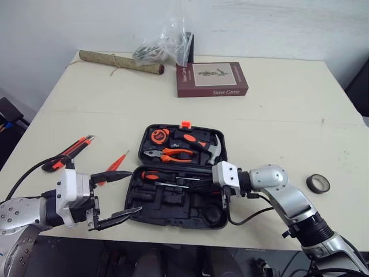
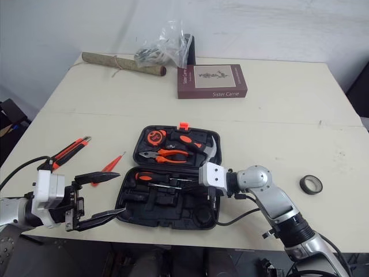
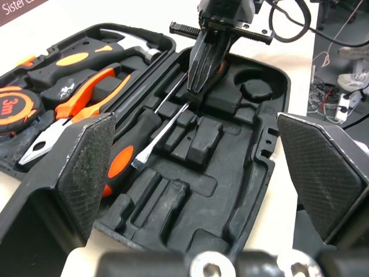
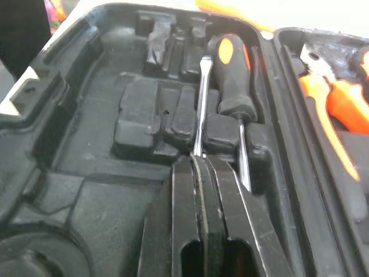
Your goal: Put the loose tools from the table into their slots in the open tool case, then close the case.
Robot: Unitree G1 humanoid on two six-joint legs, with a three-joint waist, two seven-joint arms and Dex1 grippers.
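1. You are looking down at a pale table [image 1: 277, 124] with an open black tool case [image 3: 271, 133] lying flat near its front edge.
2. The far half of the case holds three tools: an orange and black tape measure [image 1: 157, 136] on the left, orange-handled pliers [image 1: 173, 154] in front of it, and a hammer [image 1: 199, 143] on the right.
3. The near half holds two items lying side by side along its far edge: a screwdriver [image 4: 233, 75] with a black and orange handle, and a flat-tipped steel shaft [image 4: 202, 98] whose handle is hidden. The other moulded slots in this half show bare black.
4. Your right gripper [image 4: 196, 161] reaches into the near half from the right, fingers pressed together at that steel shaft, not gripping it.
5. Your left gripper [image 1: 131, 192] hovers at the case's left edge, fingers spread wide, holding nothing.
6. Two loose tools lie on the table left of the case: a red and black utility knife [image 1: 72, 149], and nearer the case a small red screwdriver [image 1: 117, 163].
7. One roll of black tape [image 1: 317, 183] lies well to the right.
8. At the far side lie one dark red book [image 1: 210, 79], one rolled mat [image 1: 118, 62] and one clear plastic bag [image 1: 164, 43].
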